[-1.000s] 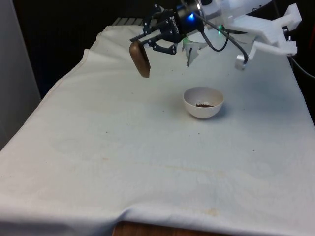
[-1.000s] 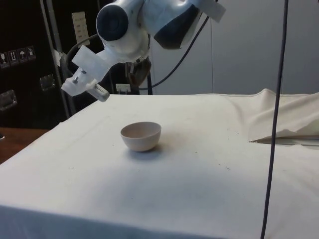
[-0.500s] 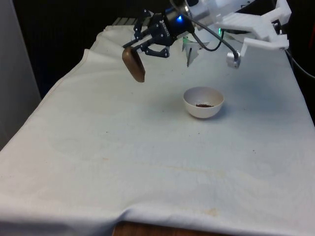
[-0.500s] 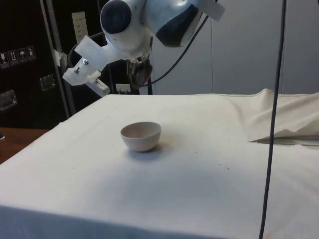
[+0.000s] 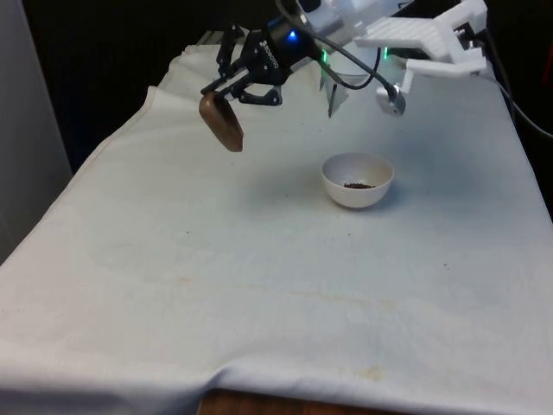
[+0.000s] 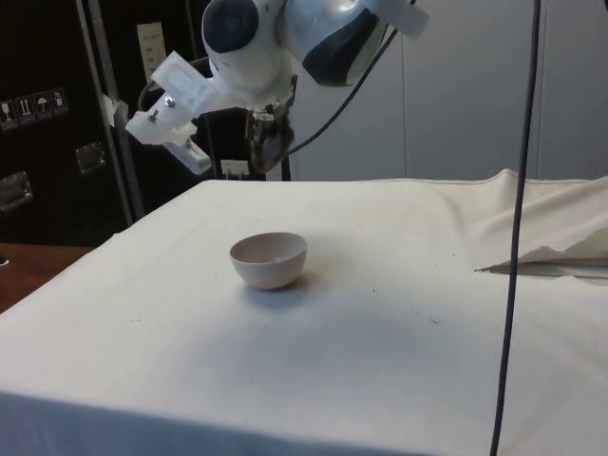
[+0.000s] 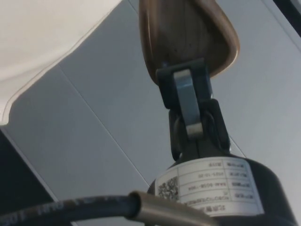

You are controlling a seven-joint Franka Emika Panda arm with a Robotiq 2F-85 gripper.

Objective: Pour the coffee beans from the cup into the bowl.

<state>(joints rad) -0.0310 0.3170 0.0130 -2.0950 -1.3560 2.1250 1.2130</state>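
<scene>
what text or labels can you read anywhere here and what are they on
Nothing can be quoted; all print is too small or blurred.
White sticker on the gripper body: a square code and lines of small print, unreadable.
Gripper side, front view: white lettering, blurred.
Pale tag on the dark cabinets: unreadable print.
Small symbol signs on the cabinets: pictograms, no readable words.

the bowl [image 5: 357,180] sits on the counter [image 5: 259,285]; the cup [image 5: 221,122] hangs above, toward the front view's left.
</scene>
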